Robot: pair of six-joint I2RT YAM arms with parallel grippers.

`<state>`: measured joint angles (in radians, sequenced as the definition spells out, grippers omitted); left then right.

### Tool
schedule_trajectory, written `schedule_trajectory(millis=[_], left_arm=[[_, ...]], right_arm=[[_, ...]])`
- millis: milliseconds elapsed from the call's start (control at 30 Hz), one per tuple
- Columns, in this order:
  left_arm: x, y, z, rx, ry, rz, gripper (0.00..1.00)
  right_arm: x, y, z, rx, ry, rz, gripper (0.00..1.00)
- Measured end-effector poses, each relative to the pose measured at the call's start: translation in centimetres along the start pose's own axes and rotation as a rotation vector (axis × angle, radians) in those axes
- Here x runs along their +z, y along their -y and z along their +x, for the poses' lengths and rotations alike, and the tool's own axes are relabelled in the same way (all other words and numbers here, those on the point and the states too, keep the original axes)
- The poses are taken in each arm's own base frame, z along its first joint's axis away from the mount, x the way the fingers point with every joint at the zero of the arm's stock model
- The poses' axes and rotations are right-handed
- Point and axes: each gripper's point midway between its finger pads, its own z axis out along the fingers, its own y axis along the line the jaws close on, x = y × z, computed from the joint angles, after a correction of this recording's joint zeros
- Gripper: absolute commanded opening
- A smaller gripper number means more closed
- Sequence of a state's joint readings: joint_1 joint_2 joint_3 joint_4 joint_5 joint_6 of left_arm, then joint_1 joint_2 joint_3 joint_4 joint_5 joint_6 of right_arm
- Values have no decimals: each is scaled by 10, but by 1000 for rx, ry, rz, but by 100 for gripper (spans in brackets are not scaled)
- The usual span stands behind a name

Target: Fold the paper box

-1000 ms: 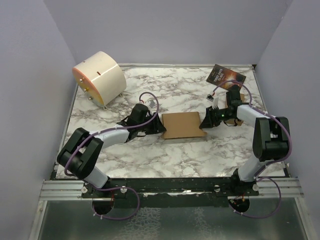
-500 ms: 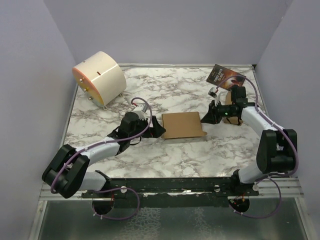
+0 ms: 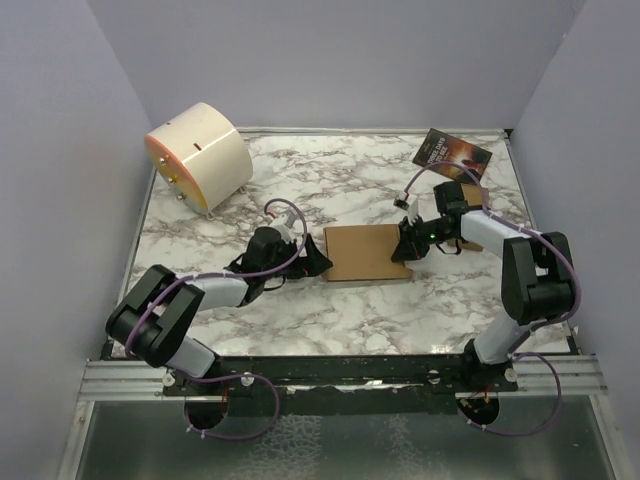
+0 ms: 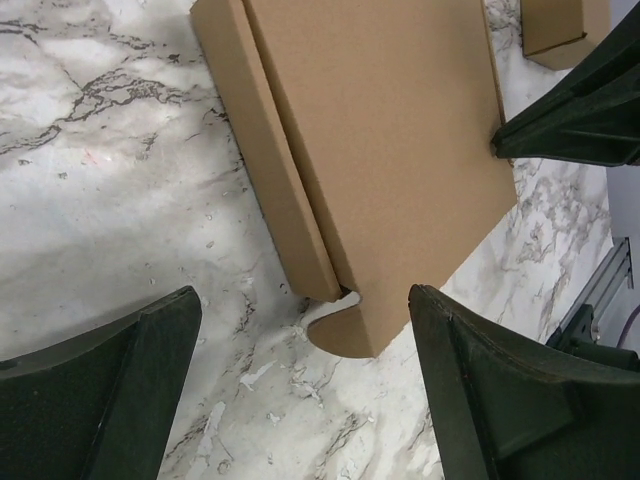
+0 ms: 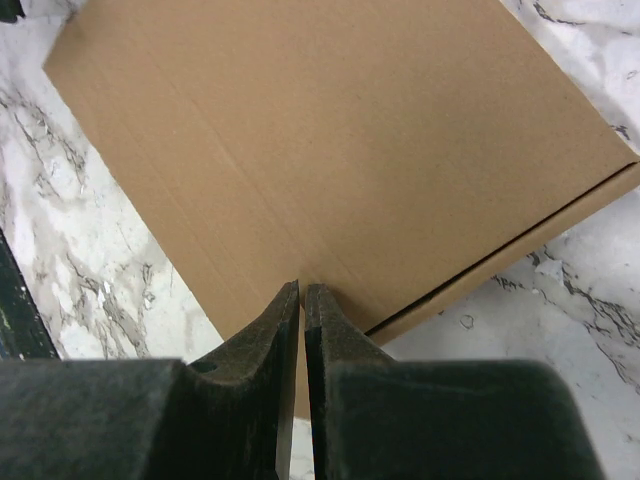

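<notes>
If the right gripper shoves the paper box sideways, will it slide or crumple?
Probably slides: the paper box lies flat and closed on the smooth marble table. Thin cardboard, so likely light. Its protruding corner tab looks bendable and may catch.

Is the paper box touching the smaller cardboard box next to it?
Apart. The left wrist view shows it: a strip of bare marble table runs between the edge of the paper box and the smaller cardboard box.
</notes>
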<state>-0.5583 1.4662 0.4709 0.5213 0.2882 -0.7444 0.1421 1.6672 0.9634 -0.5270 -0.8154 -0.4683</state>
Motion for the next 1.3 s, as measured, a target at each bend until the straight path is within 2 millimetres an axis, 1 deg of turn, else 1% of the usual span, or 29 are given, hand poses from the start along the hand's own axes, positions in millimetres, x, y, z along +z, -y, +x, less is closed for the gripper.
schedule_trajectory(millis=[67, 367, 500, 633, 767, 867, 933, 1000, 1067, 1100, 1133, 1200, 1300], left_arm=[[3, -3, 3, -13, -14, -6, 83], [21, -7, 6, -39, -50, -9, 62], [30, -8, 4, -42, -57, -15, 47], [34, -10, 5, -44, -67, -22, 39], [35, -8, 5, -41, -72, -12, 41], [35, -8, 4, -33, -74, -13, 50], [34, -9, 5, -27, -80, -18, 54], [31, -9, 6, -21, -87, -28, 59], [26, -7, 3, -6, -81, -28, 62], [22, -3, -2, 8, -69, -26, 65], [20, 0, -5, 18, -58, -19, 66], [14, 8, -15, 44, -29, -2, 69], [6, 16, -25, 67, 14, 24, 72]], right_arm=[[3, 4, 7, 19, -21, 8, 9], [4, 4, 7, 35, -23, 9, 10], [4, 4, 7, 35, -23, 9, 11], [4, 4, 7, 35, -23, 8, 14], [3, 0, 5, 40, -16, -12, 18], [1, -6, 2, 51, -2, -45, 25], [-3, -15, -2, 64, 21, -86, 29], [-10, -21, -10, 62, 62, -113, 37], [-22, -26, -21, 61, 120, -131, 47], [-32, -27, -29, 66, 160, -133, 51], [-37, -27, -34, 67, 184, -130, 56], [-45, -22, -39, 94, 222, -109, 60], [-46, -11, -35, 165, 231, -78, 63]])
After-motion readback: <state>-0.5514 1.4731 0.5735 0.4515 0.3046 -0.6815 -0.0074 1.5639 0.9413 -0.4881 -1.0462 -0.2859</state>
